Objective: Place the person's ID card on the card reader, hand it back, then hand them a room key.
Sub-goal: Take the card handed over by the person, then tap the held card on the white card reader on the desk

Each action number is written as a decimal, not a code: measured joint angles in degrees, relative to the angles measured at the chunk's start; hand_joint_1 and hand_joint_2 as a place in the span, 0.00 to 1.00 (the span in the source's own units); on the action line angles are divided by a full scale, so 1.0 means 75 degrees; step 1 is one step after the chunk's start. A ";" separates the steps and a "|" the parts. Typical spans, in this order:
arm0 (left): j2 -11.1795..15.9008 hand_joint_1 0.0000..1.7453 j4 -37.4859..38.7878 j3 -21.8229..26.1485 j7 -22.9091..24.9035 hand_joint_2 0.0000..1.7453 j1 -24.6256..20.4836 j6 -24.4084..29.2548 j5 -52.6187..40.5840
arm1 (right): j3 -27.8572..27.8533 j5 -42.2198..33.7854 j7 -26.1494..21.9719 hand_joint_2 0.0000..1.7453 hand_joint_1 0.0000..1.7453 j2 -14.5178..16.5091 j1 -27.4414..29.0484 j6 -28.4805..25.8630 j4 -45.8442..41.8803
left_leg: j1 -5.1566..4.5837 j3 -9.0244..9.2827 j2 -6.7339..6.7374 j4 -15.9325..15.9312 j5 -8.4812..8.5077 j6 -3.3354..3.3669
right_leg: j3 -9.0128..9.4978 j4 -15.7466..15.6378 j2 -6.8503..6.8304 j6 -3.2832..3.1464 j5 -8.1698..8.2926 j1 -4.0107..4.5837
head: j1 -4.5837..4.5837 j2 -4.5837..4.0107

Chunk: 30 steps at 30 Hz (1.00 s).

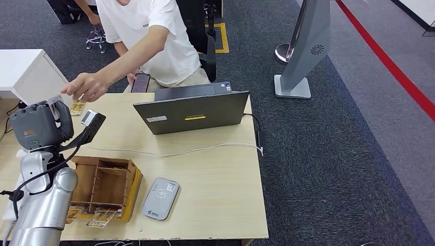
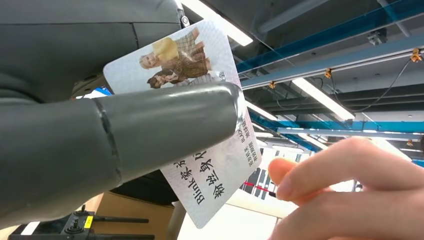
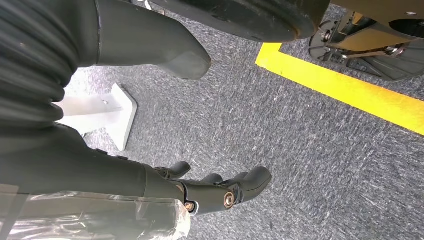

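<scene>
While the left hand (image 2: 115,145) pinches the ID card (image 2: 220,170) between thumb and fingers, raised off the surface (image 1: 215,169), the person's hand (image 2: 350,195) reaches just beside it: card just taken from them, apparently; next, carry it to the card reader; right hand (image 3: 220,192) hangs empty, fingers loosely curled.

Head cam looks down over the desk (image 1: 215,179); left wrist cam points up at the ceiling (super close), right one at carpet (image 3: 300,150).
</scene>
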 joint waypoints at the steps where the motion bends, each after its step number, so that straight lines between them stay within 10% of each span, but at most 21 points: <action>1: 0.0000 1.00 0.0000 -0.0001 0.0000 0.00 0.0000 -0.0020 0.0014 | 0.0000 0.0001 0.0000 1.00 0.00 0.0000 0.0000 0.0001 0.0000 | 0.0000 0.0000 0.0000 0.0000 0.0000 0.0000 | 0.0000 0.0000 0.0000 0.0000 0.0000 0.0000 | 0.0000 0.0000; 4: -0.0001 1.00 0.0000 -0.0001 0.0000 0.00 0.0000 -0.0056 0.0040 | 0.0000 0.0003 0.0000 1.00 0.00 0.0000 0.0000 0.0003 0.0000 | 0.0000 0.0000 0.0000 0.0000 0.0000 0.0000 | 0.0000 0.0000 0.0000 0.0000 0.0000 0.0000 | 0.0001 0.0000; 8: -0.0004 1.00 0.0000 -0.0001 0.0004 1.00 0.0000 -0.0079 0.0045 | 0.0000 0.0003 0.0000 1.00 0.00 0.0000 0.0000 0.0003 0.0000 | 0.0000 0.0000 0.0000 0.0000 0.0000 0.0000 | 0.0000 0.0000 0.0000 0.0000 0.0000 0.0000 | 0.0000 0.0000; 30: -0.0512 1.00 -0.1941 -0.0961 -0.0101 1.00 0.0669 -0.0292 -0.0042 | -0.0003 -0.0113 0.0023 1.00 0.00 0.0000 0.0000 -0.0101 0.0000 | -0.0002 -0.0001 -0.0002 0.0001 0.0001 -0.0001 | -0.0001 0.0000 -0.0001 0.0000 0.0000 -0.0001 | -0.0005 0.0000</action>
